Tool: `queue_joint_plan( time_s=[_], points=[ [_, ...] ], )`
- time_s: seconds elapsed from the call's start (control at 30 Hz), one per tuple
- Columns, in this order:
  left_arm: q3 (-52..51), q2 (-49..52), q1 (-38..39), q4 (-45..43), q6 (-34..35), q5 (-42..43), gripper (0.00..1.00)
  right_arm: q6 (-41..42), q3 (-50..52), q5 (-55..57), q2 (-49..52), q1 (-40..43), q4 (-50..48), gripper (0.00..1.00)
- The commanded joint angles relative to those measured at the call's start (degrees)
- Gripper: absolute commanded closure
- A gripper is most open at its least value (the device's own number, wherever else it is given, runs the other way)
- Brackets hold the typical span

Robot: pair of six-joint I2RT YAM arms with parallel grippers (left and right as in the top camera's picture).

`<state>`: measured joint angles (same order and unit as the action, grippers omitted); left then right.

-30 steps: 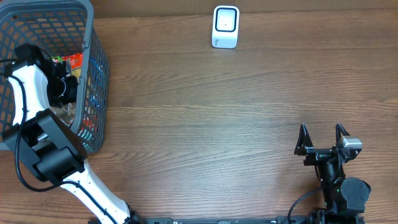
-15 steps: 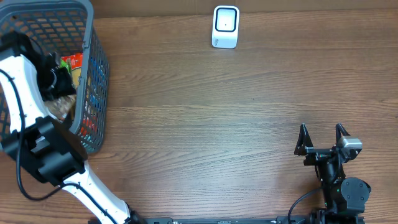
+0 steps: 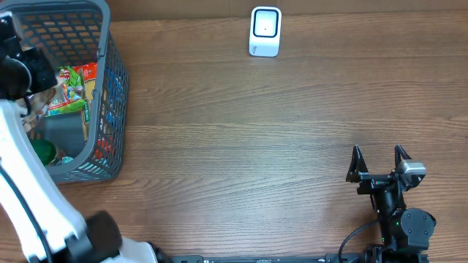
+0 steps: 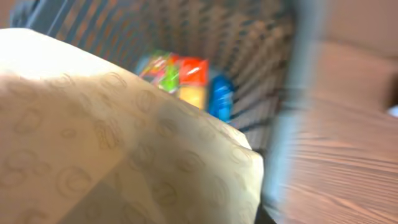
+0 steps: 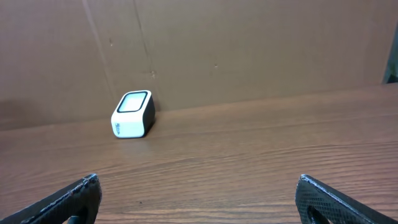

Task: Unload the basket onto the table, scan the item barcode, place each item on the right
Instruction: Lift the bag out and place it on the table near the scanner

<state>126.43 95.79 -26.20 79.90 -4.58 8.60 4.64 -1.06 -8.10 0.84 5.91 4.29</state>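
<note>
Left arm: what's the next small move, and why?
Probably swing the left gripper rightwards over the basket wall, toward the scanner. It is shut on a beige packet that fills the left wrist view, with the basket's inside below it. The scanner stands well off to the right. The right gripper rests open and empty.

Overhead looks straight down on the brown wooden table (image 3: 241, 146). Left wrist sits close (blurred) above the grey plastic basket (image 4: 261, 56); right wrist, low, faces the white boxy scanner (image 5: 132, 114), which overhead shares.
</note>
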Motion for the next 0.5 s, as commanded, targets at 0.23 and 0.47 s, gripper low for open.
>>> queue_joint_plan(
  time_s=[0.23,0.47],
  points=[
    [1.2,-10.8,25.4,0.1,-0.5,9.0,0.96,-0.2,0.6,0.5,-0.5,0.2,-0.2,0.0],
    [-3.0,-5.5,43.6,1.1,1.3,5.8,0.96,-0.2,0.6,0.5,-0.5,0.2,-0.2,0.0]
  ],
)
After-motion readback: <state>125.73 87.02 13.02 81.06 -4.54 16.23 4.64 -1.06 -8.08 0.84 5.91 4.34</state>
